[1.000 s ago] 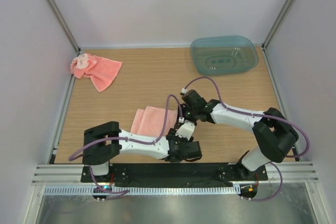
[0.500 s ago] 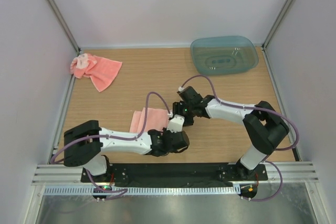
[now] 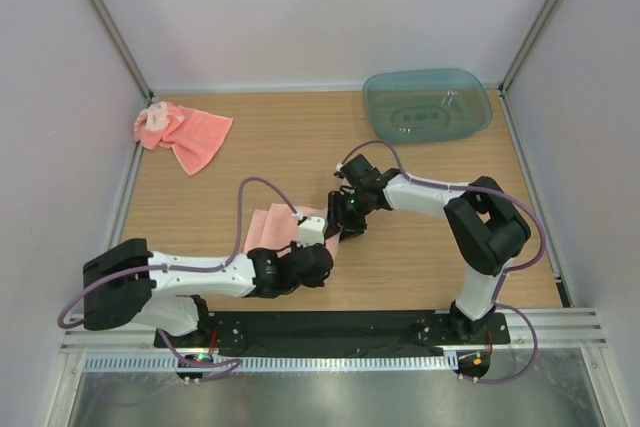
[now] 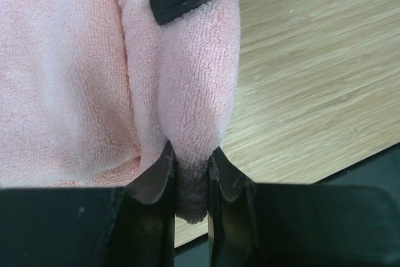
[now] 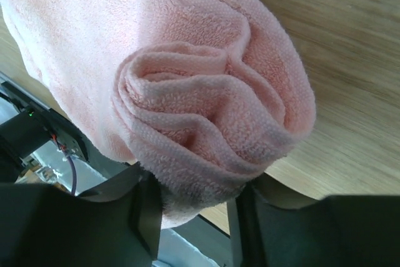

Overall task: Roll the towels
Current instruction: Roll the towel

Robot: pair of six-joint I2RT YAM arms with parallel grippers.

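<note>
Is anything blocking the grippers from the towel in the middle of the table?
Nothing visible. The left gripper and the right gripper are each clamped on the partly rolled towel.

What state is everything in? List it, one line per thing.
near towel: partly rolled, gripped by both pincers
far towel: crumpled, unrolled
tub: upright, looks empty
left pincer: shut on near towel
right pincer: shut on its rolled end

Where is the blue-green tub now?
In the top view, the translucent blue-green tub sits at the table's far right corner, near the back wall, beyond the right arm.
</note>
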